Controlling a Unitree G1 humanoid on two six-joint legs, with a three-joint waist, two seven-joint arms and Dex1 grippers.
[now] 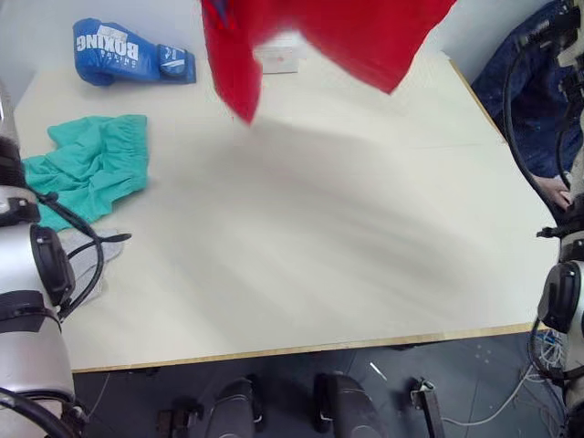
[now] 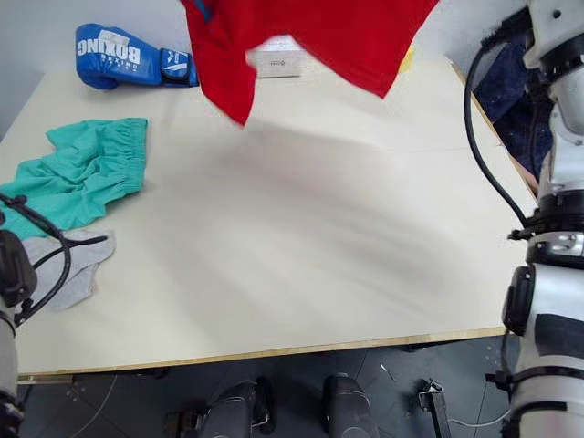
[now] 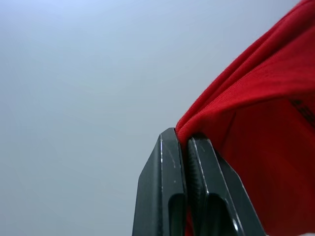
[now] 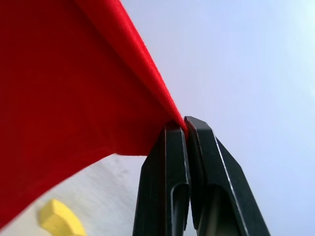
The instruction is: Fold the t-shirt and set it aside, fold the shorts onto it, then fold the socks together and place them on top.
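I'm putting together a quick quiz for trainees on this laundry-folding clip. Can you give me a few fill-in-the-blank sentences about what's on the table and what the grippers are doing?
1. Both grippers, left gripper and right gripper, are shut on the ____.
2. The t-shirt hangs ____ the table, not lying on it.
3. The shorts lie flat beside the grey ____.
4. The blue boxing glove lies at the table's far ____ corner.

Missing words: t-shirt; above; socks; left
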